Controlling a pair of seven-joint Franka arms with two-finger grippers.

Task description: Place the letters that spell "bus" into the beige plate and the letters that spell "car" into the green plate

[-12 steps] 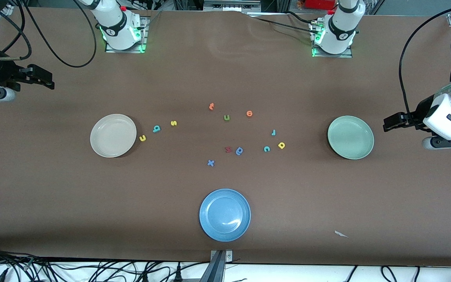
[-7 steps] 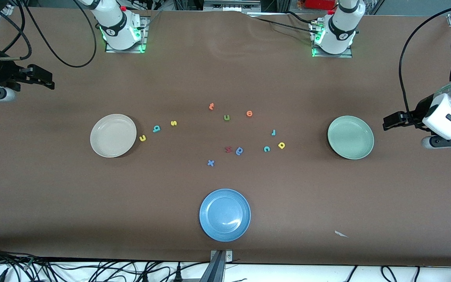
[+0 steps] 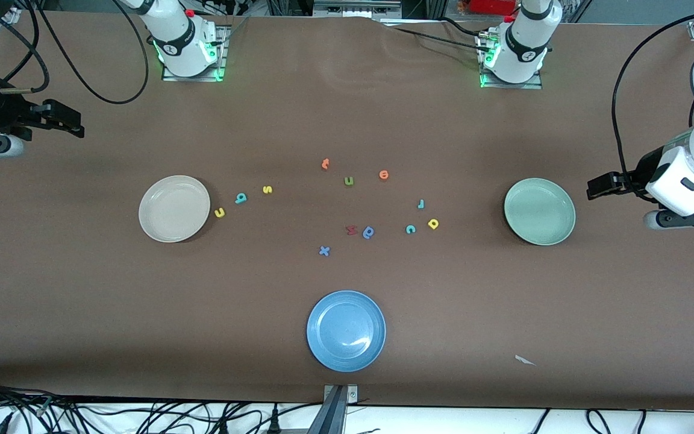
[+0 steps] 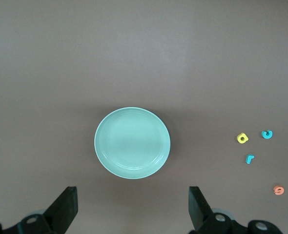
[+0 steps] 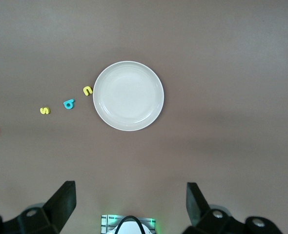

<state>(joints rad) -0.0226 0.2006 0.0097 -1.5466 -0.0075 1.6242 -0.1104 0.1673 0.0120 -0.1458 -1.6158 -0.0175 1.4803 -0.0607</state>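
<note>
The beige plate [image 3: 174, 208] [image 5: 128, 95] lies empty, with the yellow u [image 3: 219, 212], teal b [image 3: 240, 198] and yellow s [image 3: 267, 190] in a row beside it. Also empty, the green plate [image 3: 540, 211] [image 4: 132, 143] has the light-blue r [image 3: 420, 204], teal c [image 3: 410, 229] and yellow a [image 3: 433, 224] lying toward mid-table from it. My left gripper [image 3: 600, 185] [image 4: 133, 197] hangs open and empty over bare table at the left arm's end. My right gripper [image 3: 64, 120] [image 5: 129, 192] is open and empty over the right arm's end.
A blue plate [image 3: 346, 331] sits near the front edge. Other letters lie mid-table: orange t [image 3: 325, 163], green u [image 3: 349, 181], orange e [image 3: 384, 175], a maroon letter [image 3: 351, 229], a darker blue letter [image 3: 368, 232], blue x [image 3: 324, 251]. A paper scrap [image 3: 525, 360] lies near the front.
The left arm has drifted slightly toward the green plate. The right arm, the plates and the letters have not moved.
</note>
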